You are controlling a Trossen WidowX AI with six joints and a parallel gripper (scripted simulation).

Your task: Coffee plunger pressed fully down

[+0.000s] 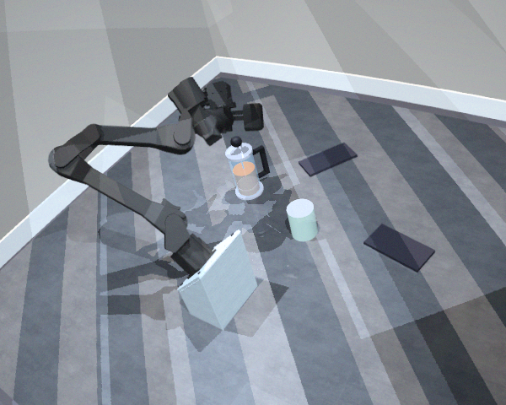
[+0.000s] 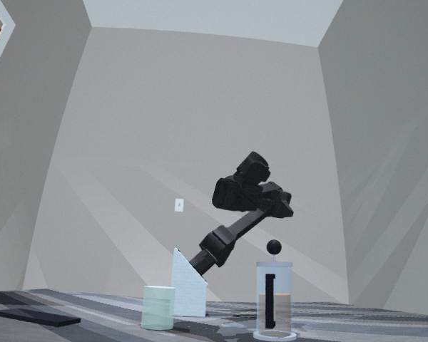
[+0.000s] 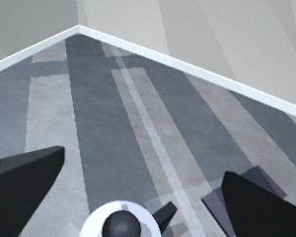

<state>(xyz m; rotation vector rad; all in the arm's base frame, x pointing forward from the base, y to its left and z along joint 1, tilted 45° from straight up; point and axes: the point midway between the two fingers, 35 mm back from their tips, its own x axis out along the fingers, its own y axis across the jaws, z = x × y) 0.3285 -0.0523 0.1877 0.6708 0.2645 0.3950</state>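
Note:
The coffee press (image 1: pixel 233 169) (image 2: pixel 283 280) stands upright, a clear cylinder with a white base and a black handle. Its round black knob (image 1: pixel 235 141) (image 2: pixel 274 246) (image 3: pixel 121 228) stands on a short length of rod above the white lid (image 2: pixel 262 263) (image 3: pixel 92 227). An orange disc (image 1: pixel 243 168) (image 2: pixel 282 293) shows inside, around the middle of the cylinder. My gripper (image 3: pixel 144 167) is open and empty, its fingers wide apart. It is above the press and clear of the knob, which lies low in the wrist view, below the line between the fingertips.
A pale green cylinder (image 1: pixel 303 224) (image 2: pixel 158 307) stands near the press. Two dark flat slabs (image 1: pixel 327 159) (image 1: pixel 399 246) lie on the striped surface; one slab (image 3: pixel 259 185) shows behind the right finger in the wrist view. The arm rises from a pale wedge-shaped base (image 1: pixel 229 283) (image 2: pixel 188 298).

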